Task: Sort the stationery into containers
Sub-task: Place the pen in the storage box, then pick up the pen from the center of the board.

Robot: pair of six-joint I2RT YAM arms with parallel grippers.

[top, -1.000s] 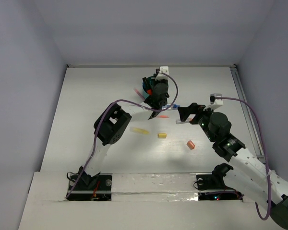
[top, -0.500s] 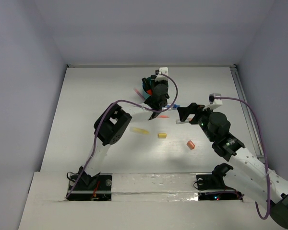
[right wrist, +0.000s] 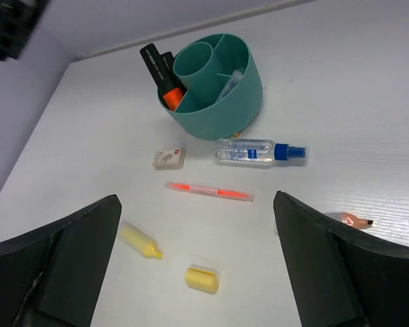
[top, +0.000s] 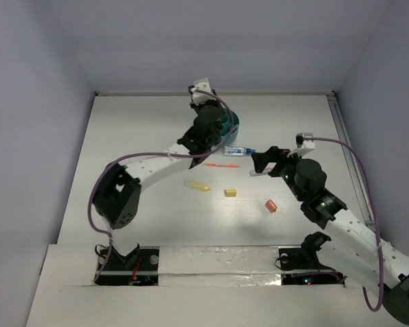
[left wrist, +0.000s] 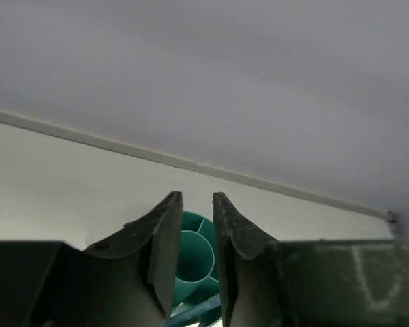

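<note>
The left gripper [left wrist: 198,199] hovers above the teal organizer [right wrist: 218,116], jaws narrowly parted, apparently empty. The right gripper [right wrist: 194,204] is spread wide, empty, over an orange pen [right wrist: 210,191].

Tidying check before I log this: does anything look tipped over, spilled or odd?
A small clear bottle with a blue cap lies on its side beside the round teal plastic organizer, not yet sorted into it. Nothing looks spilled or damaged.

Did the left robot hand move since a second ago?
Yes. The left gripper swung left across the teal organizer, whose right rim now shows instead of its left.
</note>
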